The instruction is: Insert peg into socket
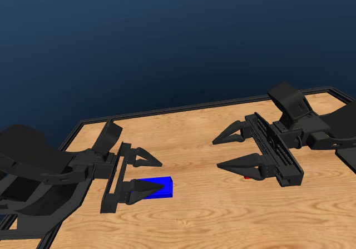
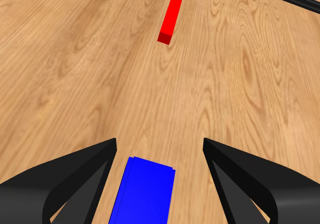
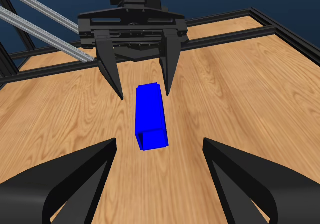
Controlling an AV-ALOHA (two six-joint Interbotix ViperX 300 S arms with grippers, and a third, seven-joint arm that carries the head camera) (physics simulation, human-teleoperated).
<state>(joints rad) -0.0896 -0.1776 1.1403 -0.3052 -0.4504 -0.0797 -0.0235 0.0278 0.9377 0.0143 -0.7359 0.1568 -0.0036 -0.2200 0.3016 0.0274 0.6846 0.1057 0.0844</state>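
We kept our left gripper (image 1: 146, 175) spread around the near end of the socket (image 1: 160, 187), ready to grasp it. Beyond the socket's hollow end, the peg (image 2: 170, 19) lay on the table (image 1: 194, 215) beneath our right gripper (image 1: 229, 152), also spread.

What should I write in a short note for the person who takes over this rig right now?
Left gripper: open, jaws on either side of the bright blue hollow-ended rectangular socket, which lies on the wooden table; not gripped yet.
Right gripper: open, holds nothing, above the thin red rectangular peg, which lies on the table apart from the socket.
Done: nothing grasped.
Left: grasp both, lift, align, insert.
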